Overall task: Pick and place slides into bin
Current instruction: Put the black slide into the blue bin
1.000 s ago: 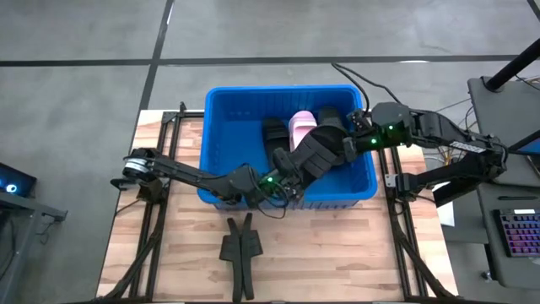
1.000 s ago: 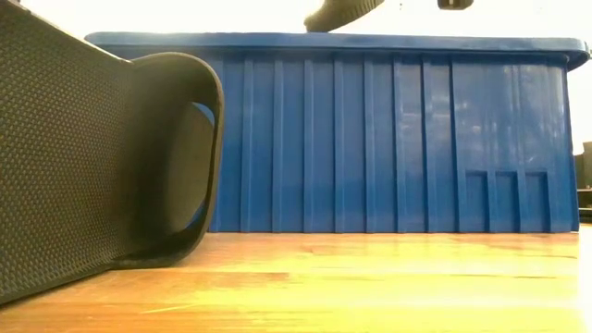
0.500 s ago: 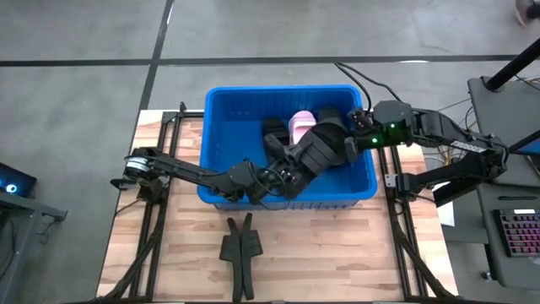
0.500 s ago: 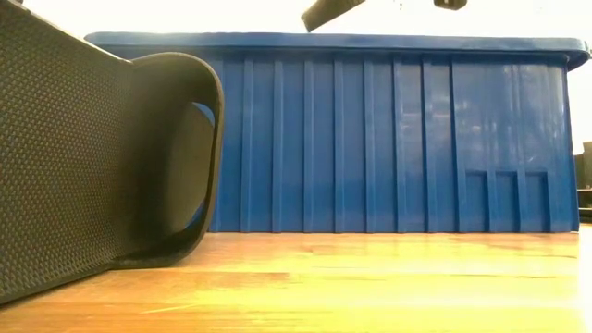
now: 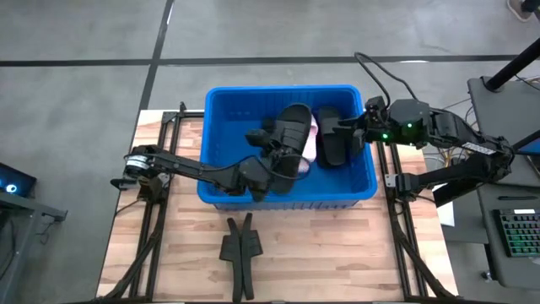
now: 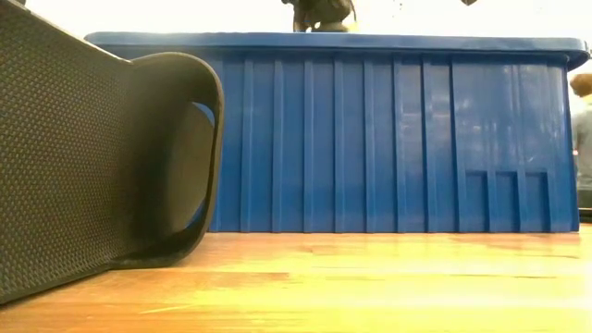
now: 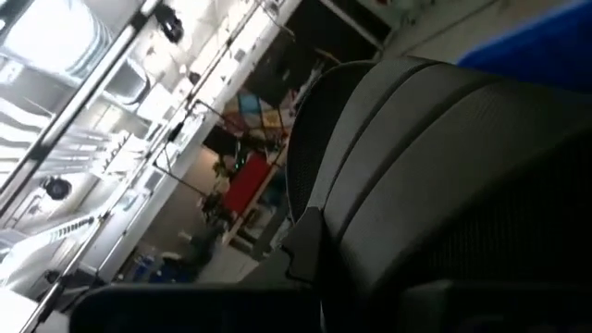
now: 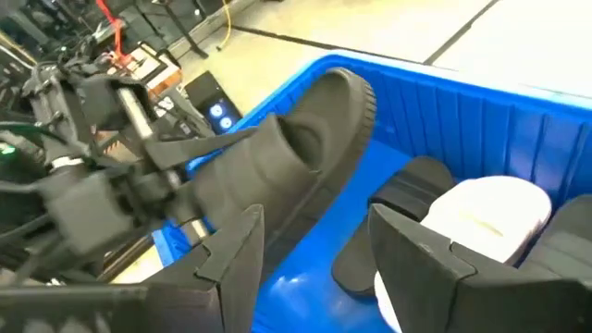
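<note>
The blue bin (image 5: 221, 101) stands mid-table. Above its inside hangs a black slide (image 5: 293, 133), with my left gripper (image 5: 272, 165) shut on it; the slide fills the left wrist view (image 7: 444, 176). A pale pink slide (image 8: 490, 211) and black slides (image 5: 334, 143) lie on the bin's floor. My right gripper (image 8: 314, 268) stands open over the bin's right part, just right of the held slide and apart from it. The low view shows only a bit of my arm above the bin's rim. My left gripper pinches the black slide at its left side, by the strap, between its two fingers. The fingers come slanting from the table's near left. The slide is lifted clear over the bin and tilted, its free end (image 8: 356, 92) raised toward the far side.
A narrow black forked piece (image 5: 240, 247) lies on the wooden table (image 5: 337, 245) in front of the bin. A black textured thing with a broad loop (image 6: 102, 157) stands close to the low camera at the left. A keyboard (image 5: 516, 245) is beyond the table's right edge.
My right gripper has opened, let go of the black slide and drawn back toward the table's right edge. My left gripper has shut on the slide's left side, by the strap. It has carried the slide toward the left and far side, turning it so its free end points away.
</note>
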